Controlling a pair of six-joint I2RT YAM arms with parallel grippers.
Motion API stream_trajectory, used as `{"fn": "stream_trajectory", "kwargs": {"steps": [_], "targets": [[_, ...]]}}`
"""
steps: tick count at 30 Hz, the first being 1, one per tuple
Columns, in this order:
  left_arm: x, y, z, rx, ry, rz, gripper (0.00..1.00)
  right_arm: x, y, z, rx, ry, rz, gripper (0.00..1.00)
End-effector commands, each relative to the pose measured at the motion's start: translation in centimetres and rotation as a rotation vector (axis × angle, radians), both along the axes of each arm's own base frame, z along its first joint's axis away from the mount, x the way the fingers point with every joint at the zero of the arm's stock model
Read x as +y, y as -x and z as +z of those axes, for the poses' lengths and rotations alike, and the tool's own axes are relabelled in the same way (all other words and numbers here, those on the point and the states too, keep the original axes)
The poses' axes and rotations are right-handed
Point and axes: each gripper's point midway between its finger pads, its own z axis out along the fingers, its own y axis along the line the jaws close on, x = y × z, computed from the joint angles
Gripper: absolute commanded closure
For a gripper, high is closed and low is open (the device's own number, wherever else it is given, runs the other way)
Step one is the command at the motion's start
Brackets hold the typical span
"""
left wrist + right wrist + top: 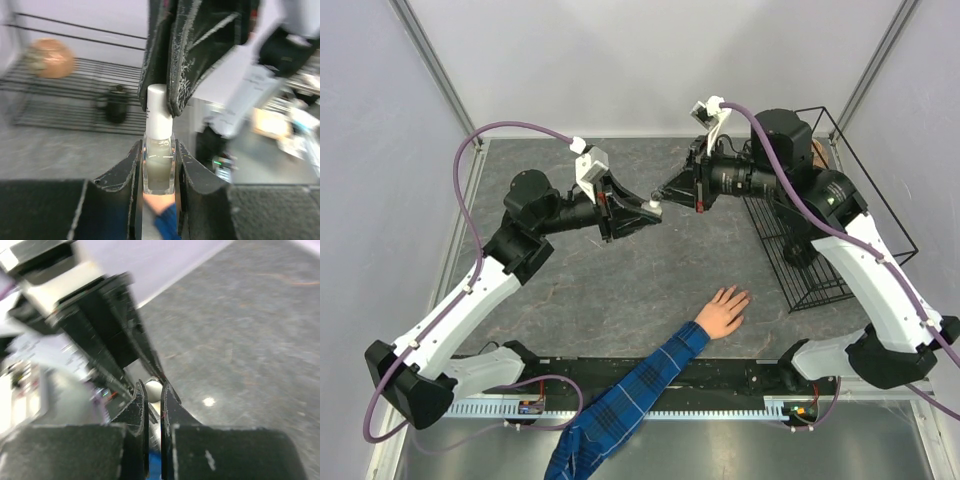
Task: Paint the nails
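Grips with left gripper [159, 150] a pale polish bottle [159, 172], clamped tight on its glass sides; pinches its white cap [158, 112] in right gripper [154, 390], closed. Finds the nails [739, 297] on hand [723, 312] flat on table [610, 290], well apart from both.

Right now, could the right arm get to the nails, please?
Probably not yet: the right gripper seems clamped on the cap of the polish bottle the left gripper holds. Otherwise nothing stands between it and the nails.

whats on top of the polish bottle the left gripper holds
The polish bottle carries a white cap, pinched by the right gripper. Any brush under the cap is covered.
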Motion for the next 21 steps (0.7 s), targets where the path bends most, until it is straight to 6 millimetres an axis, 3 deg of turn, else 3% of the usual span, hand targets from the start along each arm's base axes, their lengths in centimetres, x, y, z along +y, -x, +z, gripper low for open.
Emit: {"fn": "stream_trajectory", "kwargs": {"steps": [1,2,3,4,8,9,11,14,15,17,18,19,21], "targets": [[2.8,-8.4,2.9,-0.189,-0.009,0.528,0.98,0.3,-2.0,-0.6,0.007,0.044,-0.169,1.00],[2.3,-8.9,2.9,-0.254,-0.033,0.562,0.98,0.9,-1.8,-0.8,0.014,0.055,-0.194,1.00],[2.3,-9.5,3.1,-0.272,-0.035,0.607,0.98,0.1,-3.9,-0.9,-0.009,0.082,-0.342,1.00],[2.9,-10.8,3.2,-0.298,-0.048,0.697,0.98,0.2,-4.1,-1.0,-0.006,0.086,-0.389,1.00],[1.7,-12.2,4.8,-0.343,0.001,0.803,0.98,1.1,-5.4,-1.4,0.000,0.102,-0.600,1.00],[1.3,-12.8,4.3,-0.336,-0.011,0.828,0.98,1.1,-6.4,-0.9,-0.018,0.114,-0.670,1.00],[0.7,-12.6,4.9,-0.347,0.009,0.821,0.98,1.3,-6.3,-1.9,-0.009,0.185,-0.691,1.00],[0.6,-12.4,5.1,-0.343,0.035,0.819,0.98,0.1,-6.1,-0.8,0.001,0.138,-0.741,1.00],[0.6,-12.2,5.4,-0.348,0.046,0.812,0.98,0.2,-6.1,-1.4,0.013,0.138,-0.744,1.00],[0.7,-11.8,5.2,-0.344,0.047,0.799,0.98,0.7,-5.8,-0.7,0.011,0.101,-0.712,0.99],[0.6,-11.5,5.1,-0.341,0.048,0.784,0.98,0.8,-5.7,-0.1,-0.004,0.092,-0.697,0.95],[0.9,-11.1,4.8,-0.326,0.049,0.778,0.98,0.8,-5.7,0.3,-0.009,0.084,-0.695,0.83],[0.9,-10.3,3.8,-0.311,0.018,0.734,0.98,0.4,-5.6,1.2,-0.031,0.070,-0.676,0.70]]}}
